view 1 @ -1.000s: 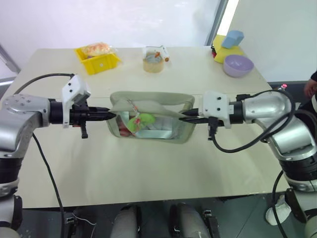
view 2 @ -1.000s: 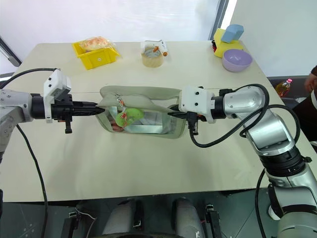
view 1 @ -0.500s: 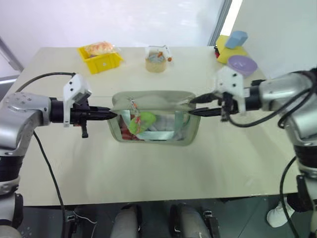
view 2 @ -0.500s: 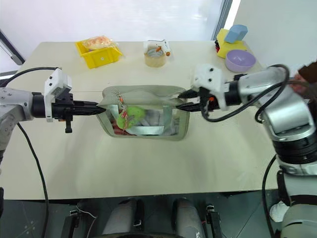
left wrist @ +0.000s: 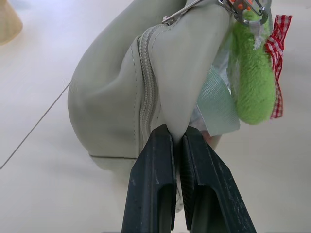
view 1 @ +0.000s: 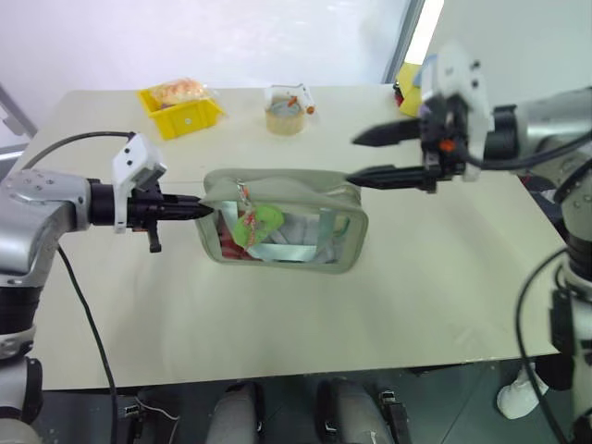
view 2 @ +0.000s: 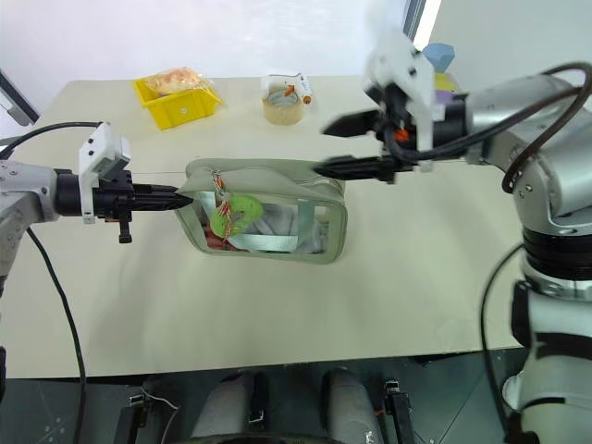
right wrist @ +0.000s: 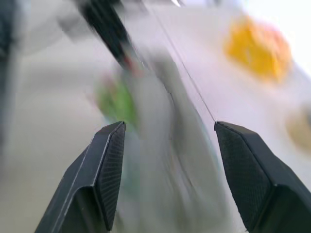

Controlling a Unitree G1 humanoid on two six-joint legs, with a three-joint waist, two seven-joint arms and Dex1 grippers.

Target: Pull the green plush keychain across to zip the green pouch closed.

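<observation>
One green plush keychain (view 1: 258, 222) hung at the green pouch (view 1: 282, 231)'s nine-o'clock end, mid-table. My left gripper (view 1: 209, 209) was pinched tight on that end's fabric. My right gripper (view 1: 356, 157) hovered spread wide at two o'clock, holding nothing.

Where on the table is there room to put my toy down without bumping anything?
The widest bare stretch of the table runs along the near edge, in front of the green pouch. There is also room between the pouch and the tape roll. The back is busier: yellow bin, tape roll, and things at the far right corner. Beside the pouch, the left hand and right hand get in the way.
</observation>
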